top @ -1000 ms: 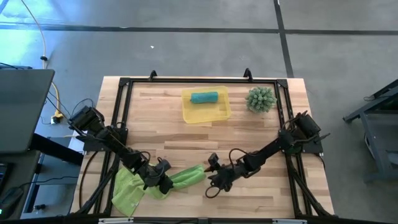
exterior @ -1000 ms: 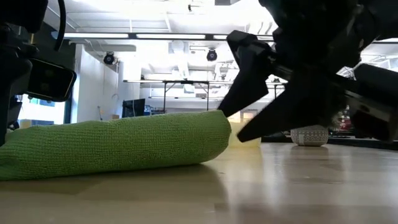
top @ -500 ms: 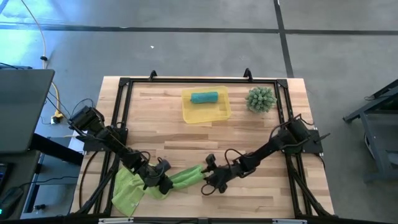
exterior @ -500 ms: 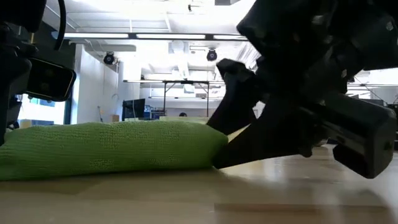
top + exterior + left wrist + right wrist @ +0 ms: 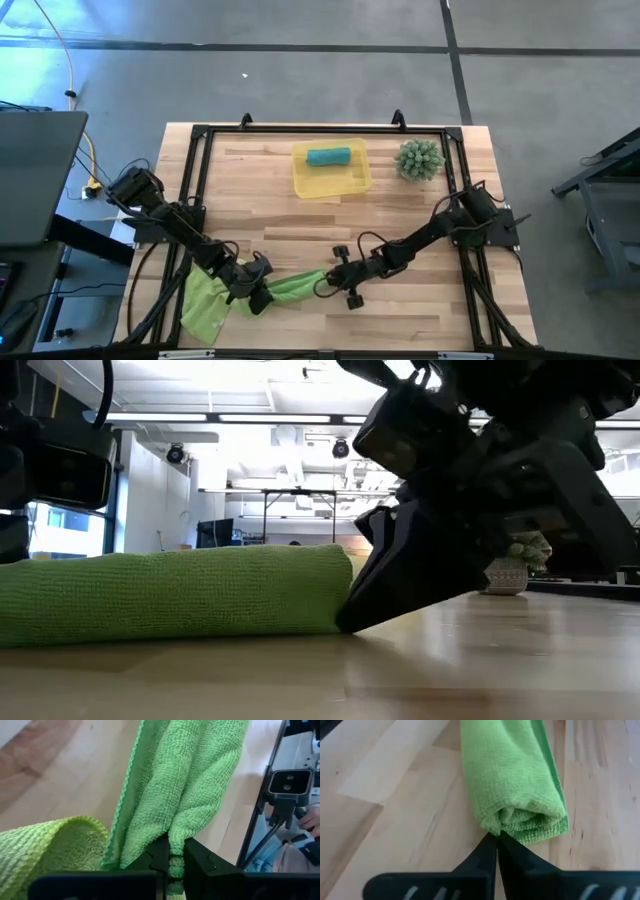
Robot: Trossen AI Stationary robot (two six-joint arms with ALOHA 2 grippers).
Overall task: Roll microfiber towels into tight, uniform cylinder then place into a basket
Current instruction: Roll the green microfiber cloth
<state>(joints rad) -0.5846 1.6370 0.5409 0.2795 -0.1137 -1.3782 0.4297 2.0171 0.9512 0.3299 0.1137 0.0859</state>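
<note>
Towel roll: lime-green towel lies on the bench's near edge, between both grippers, mid-rolling.
Basket: yellow tray already holds a teal roll.
Left gripper: fingers clamp the towel, anchoring it.
Right gripper: fingers closed at the roll's end.

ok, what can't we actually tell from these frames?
- Right gripper: whether its shut tips pinch any of the green towel roll; the tips hide the contact.
- Second green towel, high view: left arm covers it.
- Teal towel in the basket: too small to judge tightness.
</note>
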